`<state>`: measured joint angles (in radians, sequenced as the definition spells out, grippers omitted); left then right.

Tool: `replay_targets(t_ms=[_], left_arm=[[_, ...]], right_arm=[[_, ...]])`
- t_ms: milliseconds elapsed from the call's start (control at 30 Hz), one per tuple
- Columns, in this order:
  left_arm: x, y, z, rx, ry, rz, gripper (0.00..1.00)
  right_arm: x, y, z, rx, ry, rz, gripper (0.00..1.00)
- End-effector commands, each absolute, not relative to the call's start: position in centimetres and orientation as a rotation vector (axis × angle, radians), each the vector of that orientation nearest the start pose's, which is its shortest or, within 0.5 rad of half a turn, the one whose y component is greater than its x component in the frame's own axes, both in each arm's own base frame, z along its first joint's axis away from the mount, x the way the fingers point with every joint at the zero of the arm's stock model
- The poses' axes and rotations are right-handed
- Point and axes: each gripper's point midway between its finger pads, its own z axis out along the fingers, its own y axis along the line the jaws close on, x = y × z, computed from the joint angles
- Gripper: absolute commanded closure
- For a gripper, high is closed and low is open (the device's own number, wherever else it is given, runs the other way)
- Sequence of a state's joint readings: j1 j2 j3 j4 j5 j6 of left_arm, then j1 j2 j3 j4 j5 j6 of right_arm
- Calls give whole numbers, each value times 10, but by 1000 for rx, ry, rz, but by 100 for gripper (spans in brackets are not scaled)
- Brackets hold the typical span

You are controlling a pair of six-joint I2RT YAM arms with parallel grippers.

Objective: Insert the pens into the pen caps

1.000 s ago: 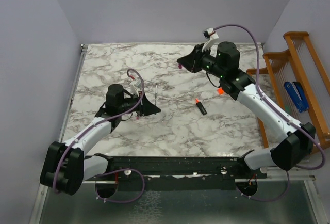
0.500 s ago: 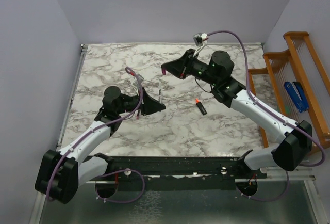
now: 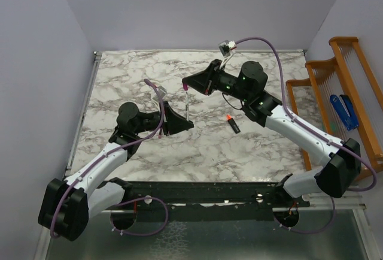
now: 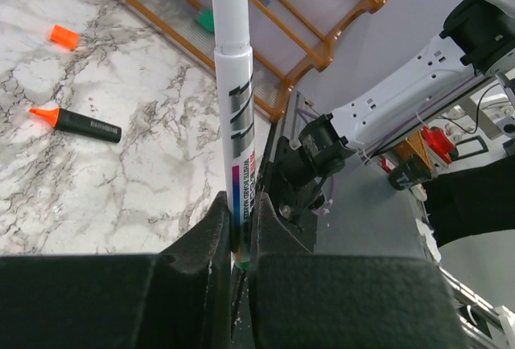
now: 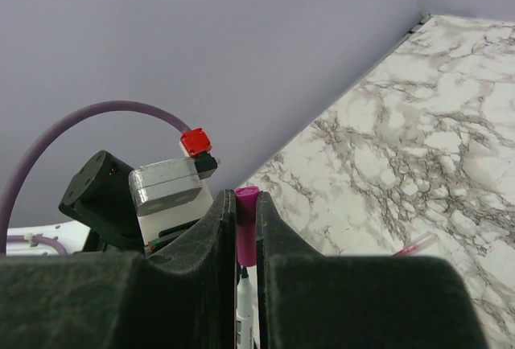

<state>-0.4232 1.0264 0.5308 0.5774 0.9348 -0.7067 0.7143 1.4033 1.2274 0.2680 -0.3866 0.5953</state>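
My left gripper (image 3: 178, 122) is shut on the slim silver-grey pen (image 3: 187, 105) and holds it upright above the table; in the left wrist view the pen (image 4: 233, 84) rises from between the jaws (image 4: 239, 232). My right gripper (image 3: 189, 84) is shut on the magenta-purple cap (image 3: 186, 85), just above the pen's tip. In the right wrist view the cap (image 5: 246, 220) sits between the jaws (image 5: 246, 204), with the pen's tip (image 5: 244, 301) right behind it. The black marker with orange end (image 3: 233, 124) lies on the table. The orange cap (image 4: 64, 37) lies beyond it. The red-pink pen (image 5: 414, 244) lies on the table.
An orange wooden rack (image 3: 353, 92) stands off the table's right edge with blue items (image 3: 343, 110) on it. Purple walls close in the left and back sides of the marble table (image 3: 119, 74).
My right gripper has swung left with the magenta cap until it is over the pen's tip. My left gripper has shifted slightly right with the pen.
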Motion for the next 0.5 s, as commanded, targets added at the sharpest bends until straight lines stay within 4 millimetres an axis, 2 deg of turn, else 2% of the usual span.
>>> replay_targets(t_ms=[0,467], left_arm=[[189,-261,275,665,1569,-1558,100],[196,-262,277,656,1561,-1535,100]], right_arm=[[284,365,382,-439,1561,1318,97],[272,364,383,-467,1580,1327,97]])
